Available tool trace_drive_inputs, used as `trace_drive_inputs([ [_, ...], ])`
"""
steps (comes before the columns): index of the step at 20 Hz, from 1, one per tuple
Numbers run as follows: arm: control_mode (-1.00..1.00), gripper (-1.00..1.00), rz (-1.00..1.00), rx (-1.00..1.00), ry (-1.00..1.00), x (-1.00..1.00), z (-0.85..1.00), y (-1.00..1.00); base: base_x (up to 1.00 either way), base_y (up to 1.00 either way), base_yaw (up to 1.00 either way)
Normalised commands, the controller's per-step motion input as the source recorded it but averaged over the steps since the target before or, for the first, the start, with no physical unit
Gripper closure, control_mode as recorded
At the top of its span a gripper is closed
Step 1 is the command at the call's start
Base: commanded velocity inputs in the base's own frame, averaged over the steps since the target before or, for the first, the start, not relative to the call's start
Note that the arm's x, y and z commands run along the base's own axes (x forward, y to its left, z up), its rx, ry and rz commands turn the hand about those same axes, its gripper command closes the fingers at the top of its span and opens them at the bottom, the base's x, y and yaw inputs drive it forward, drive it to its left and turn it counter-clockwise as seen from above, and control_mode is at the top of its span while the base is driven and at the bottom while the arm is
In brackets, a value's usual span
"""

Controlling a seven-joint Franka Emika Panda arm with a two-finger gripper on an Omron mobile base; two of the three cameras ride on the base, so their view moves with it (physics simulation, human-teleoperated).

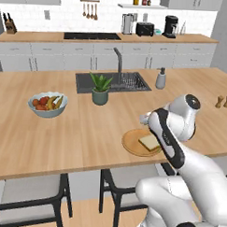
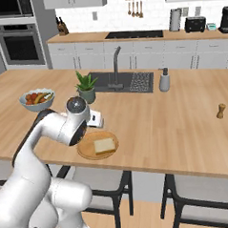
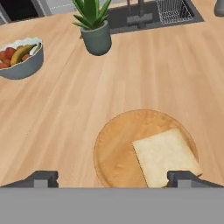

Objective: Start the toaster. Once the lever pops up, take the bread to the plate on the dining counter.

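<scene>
The bread (image 3: 166,155) lies flat on the right half of the round wooden plate (image 3: 116,148), which rests on the dining counter (image 1: 63,136) near its front edge. My gripper (image 3: 113,178) hovers just above the plate, open, with nothing between its fingertips (image 3: 43,177). From the base views the hand (image 2: 94,119) sits right behind the plate (image 2: 87,148) and bread (image 2: 104,145). The black toaster (image 1: 145,29) stands far away on the back worktop; its lever is too small to make out.
A grey fruit bowl (image 1: 47,104) and a potted plant (image 1: 100,89) stand on the island left of the plate. Beyond them are the sink with tap (image 1: 112,81), a soap dispenser (image 1: 161,78) and two small shakers (image 1: 223,101). Stools (image 1: 28,191) are tucked under the front edge.
</scene>
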Motion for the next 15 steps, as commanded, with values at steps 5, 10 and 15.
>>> trace_drive_inputs([
  [5,-1.00,-1.00,-0.06,-0.06,0.09,-0.63,0.71,0.02,0.00,0.00,0.00],
  [10,-1.00,-1.00,-0.10,-0.03,0.10,-0.70,0.36,-0.03,0.00,0.00,0.00],
  [15,-1.00,-1.00,-0.10,-0.08,0.04,-0.74,0.10,0.00,0.00,0.00,0.00],
])
